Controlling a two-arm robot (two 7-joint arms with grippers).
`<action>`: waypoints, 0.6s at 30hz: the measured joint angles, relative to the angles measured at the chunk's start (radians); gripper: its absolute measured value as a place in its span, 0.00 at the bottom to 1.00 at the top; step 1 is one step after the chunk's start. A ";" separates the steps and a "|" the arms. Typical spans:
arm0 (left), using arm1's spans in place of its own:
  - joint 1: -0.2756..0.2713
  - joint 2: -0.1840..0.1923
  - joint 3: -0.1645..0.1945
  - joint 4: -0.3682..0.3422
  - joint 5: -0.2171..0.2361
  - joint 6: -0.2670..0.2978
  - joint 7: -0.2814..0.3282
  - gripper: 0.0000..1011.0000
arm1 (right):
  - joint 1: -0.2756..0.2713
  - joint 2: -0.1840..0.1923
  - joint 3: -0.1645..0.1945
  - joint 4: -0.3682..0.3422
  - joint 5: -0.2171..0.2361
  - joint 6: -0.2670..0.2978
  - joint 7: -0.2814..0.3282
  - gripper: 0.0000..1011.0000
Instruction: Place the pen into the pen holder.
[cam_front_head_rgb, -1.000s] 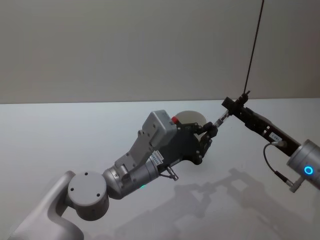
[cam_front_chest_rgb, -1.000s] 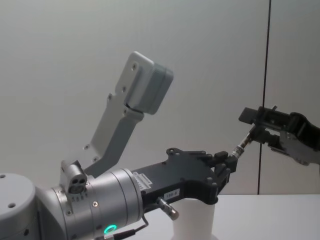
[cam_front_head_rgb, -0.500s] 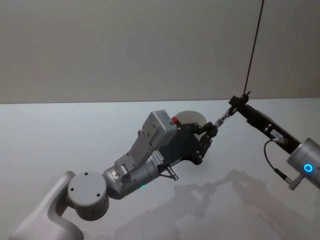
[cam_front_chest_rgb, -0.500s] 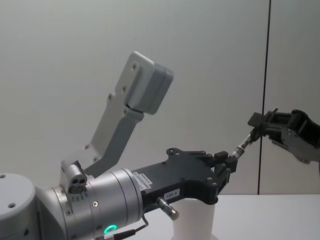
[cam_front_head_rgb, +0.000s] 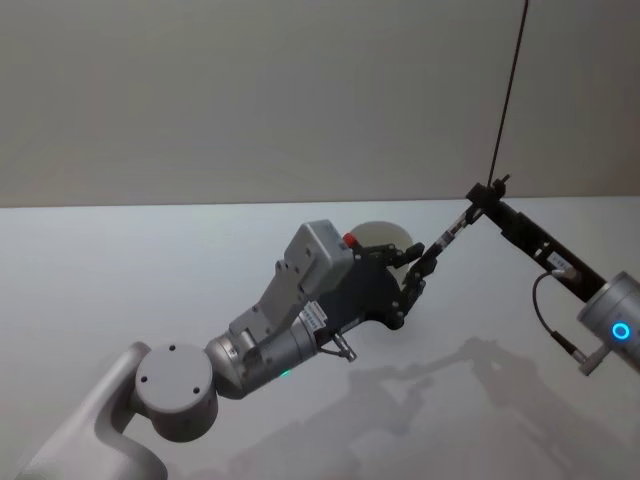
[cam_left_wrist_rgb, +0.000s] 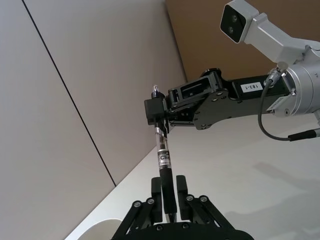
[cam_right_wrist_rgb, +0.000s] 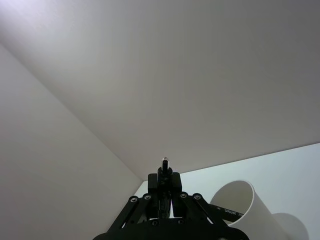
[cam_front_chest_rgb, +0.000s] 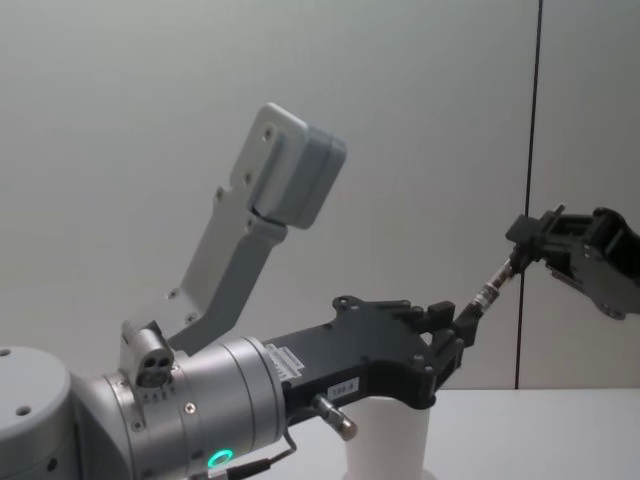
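Note:
A black and silver pen (cam_front_head_rgb: 445, 238) hangs slanted in the air between my two grippers. My left gripper (cam_front_head_rgb: 415, 268) is shut on its lower black end, just above the pen holder (cam_front_head_rgb: 385, 232), a white paper cup partly hidden behind that hand. The right gripper (cam_front_head_rgb: 480, 195) is shut on the pen's upper end. In the chest view the pen (cam_front_chest_rgb: 490, 290) rises from the left gripper (cam_front_chest_rgb: 458, 325) to the right gripper (cam_front_chest_rgb: 522, 245), with the pen holder (cam_front_chest_rgb: 385, 440) standing below. In the left wrist view the pen (cam_left_wrist_rgb: 164, 160) lies between the left fingers (cam_left_wrist_rgb: 157, 190).
The white table (cam_front_head_rgb: 150, 260) stretches out around the cup, with a plain wall behind it. A thin dark seam runs down the wall at the right, close to my right arm (cam_front_head_rgb: 560, 265).
My right gripper's fingers have closed on the pen's upper end and shifted a little up and to the right. More of the pen's black part now shows beyond the left fingers.

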 joint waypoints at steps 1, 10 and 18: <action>0.000 0.000 0.000 0.000 0.000 0.000 0.000 0.19 | 0.000 0.000 -0.001 0.000 0.001 -0.001 0.000 0.13; 0.000 -0.001 0.000 0.000 0.000 0.000 0.000 0.45 | 0.001 0.003 -0.007 0.001 0.009 -0.008 -0.003 0.13; 0.000 -0.001 0.000 0.000 0.000 0.000 0.000 0.72 | 0.003 0.006 -0.016 0.003 -0.017 -0.036 0.002 0.13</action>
